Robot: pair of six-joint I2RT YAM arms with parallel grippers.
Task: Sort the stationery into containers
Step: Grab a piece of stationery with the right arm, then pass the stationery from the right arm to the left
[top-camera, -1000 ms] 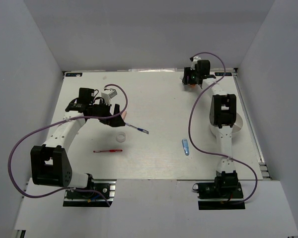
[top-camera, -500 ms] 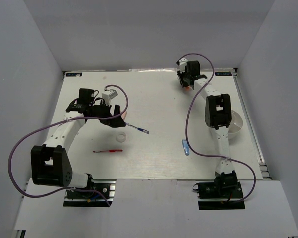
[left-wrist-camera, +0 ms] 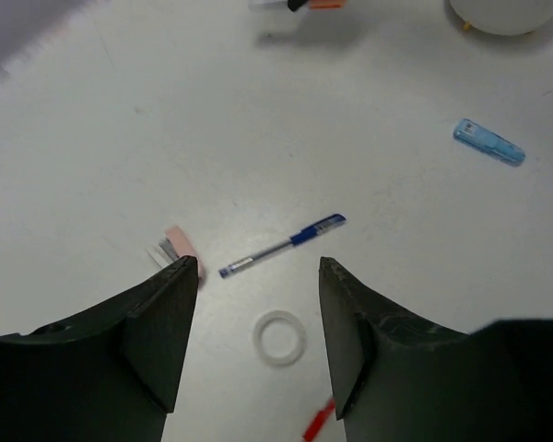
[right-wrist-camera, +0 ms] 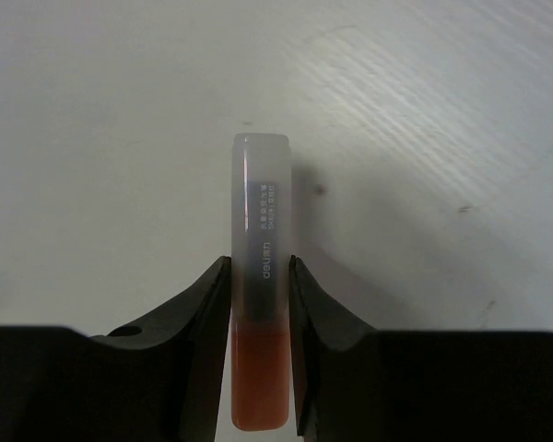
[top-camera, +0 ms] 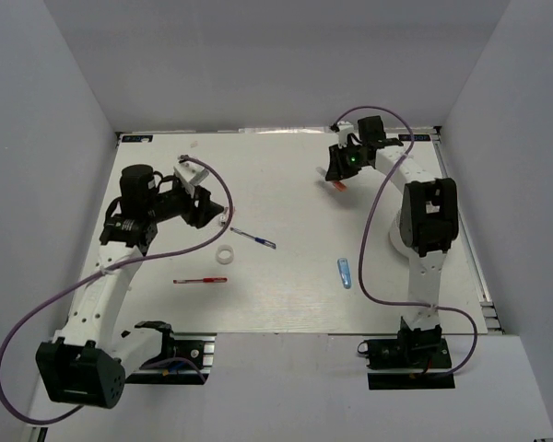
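Observation:
My right gripper is shut on the white marker, just above its orange cap, and holds it over the far right of the table. My left gripper hangs open and empty above the slim blue pen and the white tape ring. The pinkish eraser lies just outside its left fingertip. Nearer lies the red pen. The light-blue piece rests at centre right. Part of the white bowl shows; from above my right arm mostly hides it.
Grey walls enclose the table on the left, back and right. Purple cables loop from both arms over the tabletop. The arm bases sit at the near edge.
My right gripper closed on the marker and carried it left and nearer from the far corner. My left arm rose almost straight up, its jaws narrowing somewhat.

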